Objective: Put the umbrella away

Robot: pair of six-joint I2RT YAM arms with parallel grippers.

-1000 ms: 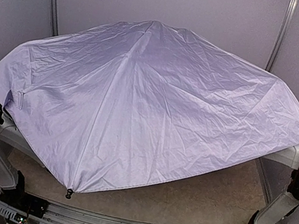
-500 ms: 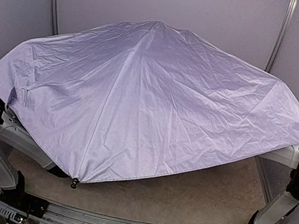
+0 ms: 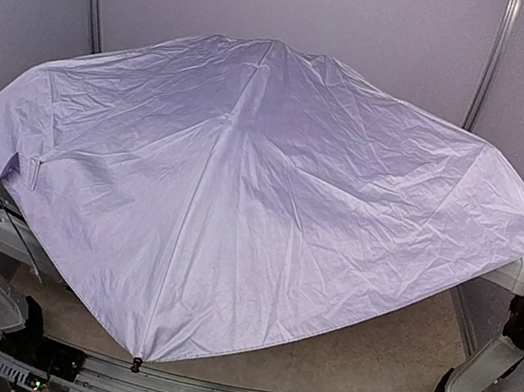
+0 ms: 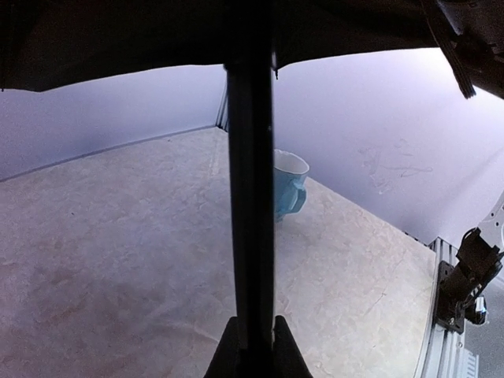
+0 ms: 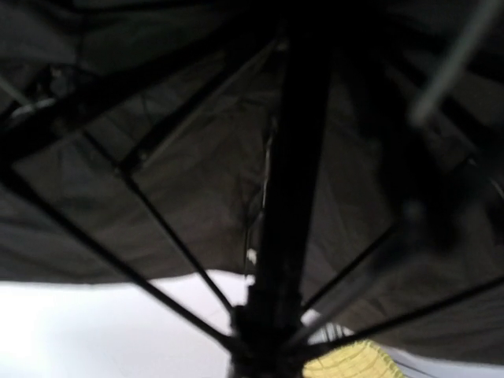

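Pale lavender-grey walls enclose a beige mottled table. Items I log from my station:

1. umbrella: fully open, its canopy spans the top view from left edge to right edge and hides both wrists. Its strap hangs at the left rim, and a rib tip sits at lower centre.
2. shaft: black, vertical down the middle of the left wrist view.
3. left gripper: jaws pinching the shaft at lower centre.
4. right gripper: under the black underside among the ribs. I cannot tell how its jaws stand.
5. light-blue cup: upright on the table, just right of the shaft in frame.
6. yellow ribbed thing: lower right of the right wrist view, unidentified.
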